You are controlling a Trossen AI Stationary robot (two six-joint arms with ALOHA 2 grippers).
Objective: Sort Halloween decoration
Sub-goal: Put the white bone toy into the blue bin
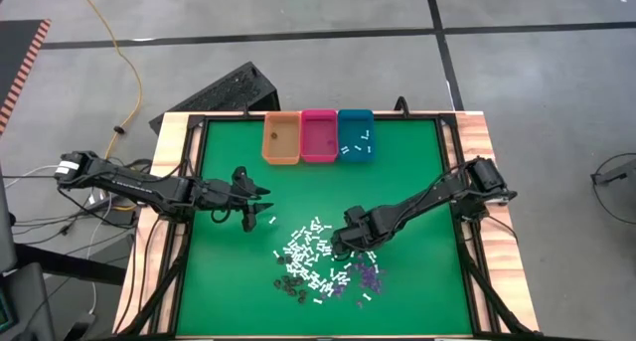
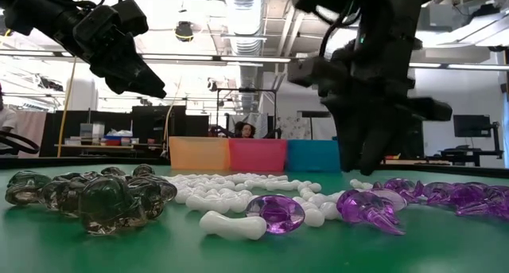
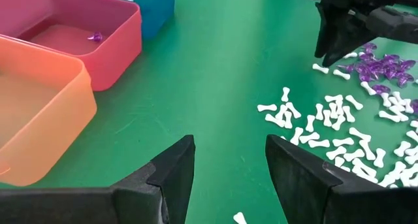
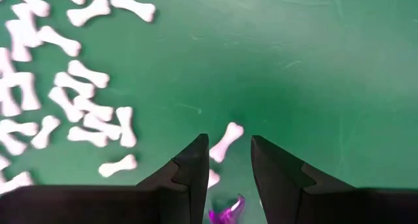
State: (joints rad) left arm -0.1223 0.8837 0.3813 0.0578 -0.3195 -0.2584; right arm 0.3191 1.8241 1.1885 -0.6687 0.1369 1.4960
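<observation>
halloween decoration (image 1: 323,261) lies scattered on the green tabletop (image 1: 417,172) in front of three bins: dozens of white bone-shaped pieces (image 2: 235,224) too many to count exactly, a smaller cluster of translucent purple bits (image 2: 276,212), and a handful of dark smoky skull-like bits (image 2: 103,200) at the near left of the pile. the pieces look like glossy moulded plastic, the bones matte white with knobbed ends

three rectangular plastic bins stand in a row at the far edge, touching side by side: orange bin (image 1: 281,138), pink bin (image 1: 319,135), teal bin (image 1: 355,134). one purple bit lies in the pink bin, a few white bones in the teal one

right gripper (image 4: 230,160) is low over the pile, jaws parted a little and holding nothing; a white bone lies on the mat just ahead of the gap and a purple bit shows between the fingers

left gripper (image 3: 230,168) hangs above bare tabletop left of the pile, jaws partly open and empty
</observation>
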